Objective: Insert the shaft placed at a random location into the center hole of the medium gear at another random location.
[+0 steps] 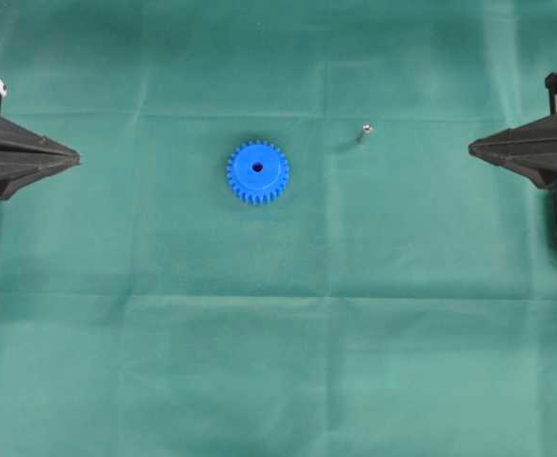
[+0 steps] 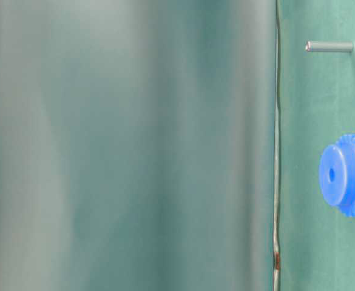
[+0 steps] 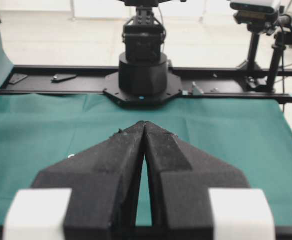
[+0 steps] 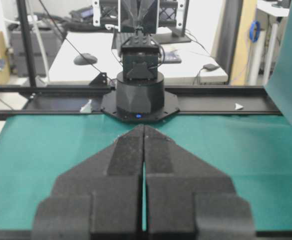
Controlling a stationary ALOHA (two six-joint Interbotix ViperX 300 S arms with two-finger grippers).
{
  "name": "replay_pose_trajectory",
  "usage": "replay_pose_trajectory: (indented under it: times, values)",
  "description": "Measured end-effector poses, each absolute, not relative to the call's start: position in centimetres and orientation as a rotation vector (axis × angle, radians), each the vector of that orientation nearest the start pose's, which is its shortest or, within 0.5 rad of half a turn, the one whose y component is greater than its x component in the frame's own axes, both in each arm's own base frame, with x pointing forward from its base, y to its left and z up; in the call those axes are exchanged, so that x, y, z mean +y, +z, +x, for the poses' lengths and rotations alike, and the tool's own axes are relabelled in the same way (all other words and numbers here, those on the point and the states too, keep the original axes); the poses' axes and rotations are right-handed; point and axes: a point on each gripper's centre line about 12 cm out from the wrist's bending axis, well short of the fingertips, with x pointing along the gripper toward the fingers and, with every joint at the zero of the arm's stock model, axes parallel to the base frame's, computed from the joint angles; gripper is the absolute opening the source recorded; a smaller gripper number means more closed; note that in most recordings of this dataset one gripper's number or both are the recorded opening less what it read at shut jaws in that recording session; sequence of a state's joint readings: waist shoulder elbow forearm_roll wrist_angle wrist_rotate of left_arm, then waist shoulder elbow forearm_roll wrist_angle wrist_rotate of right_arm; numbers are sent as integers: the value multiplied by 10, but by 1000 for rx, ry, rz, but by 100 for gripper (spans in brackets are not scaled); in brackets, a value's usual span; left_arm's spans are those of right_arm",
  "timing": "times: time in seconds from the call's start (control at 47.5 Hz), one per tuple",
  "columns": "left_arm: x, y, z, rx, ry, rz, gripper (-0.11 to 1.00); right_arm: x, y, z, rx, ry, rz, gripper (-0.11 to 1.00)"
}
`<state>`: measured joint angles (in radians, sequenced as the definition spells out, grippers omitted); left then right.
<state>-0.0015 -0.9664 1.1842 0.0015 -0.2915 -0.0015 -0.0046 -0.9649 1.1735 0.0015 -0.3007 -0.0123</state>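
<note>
Left tool [image 1: 76, 152]: tips together, empty, at the worktop's left edge.
Bright blue plastic toothed gear [image 1: 257, 172]: flat, mid-worktop, dark centre hole [image 1: 257, 168] facing up.
Tiny silvery metal shaft [image 1: 364, 132]: apparently upright, just right of the gear, nearer the right arm.
Right tool [image 1: 471, 148]: tips together, empty.

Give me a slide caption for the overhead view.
Blue gear and small shaft lie apart on green cloth, both closed grippers parked at the edges.

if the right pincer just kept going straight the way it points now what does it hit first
Probably nothing nearby. The shut right pincer points across the green cloth, passing well above the tiny silvery metal pin and the bright blue toothed plastic gear.
</note>
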Motion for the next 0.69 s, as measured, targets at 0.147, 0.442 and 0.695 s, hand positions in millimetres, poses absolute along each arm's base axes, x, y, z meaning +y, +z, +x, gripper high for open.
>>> replay_pose_trajectory:
  times: [0.147,0.442,0.695]
  values:
    - [-4,292,198,-74,-19,4,0,-4,290,203,-61,-23,-10,1]
    - [-4,290,198,-58,-21,5,0,-27,261,220,68,-122,-5,1]
    - [-4,289,198,-54,-20,4,0,-49,220,240,224,-200,13,35]
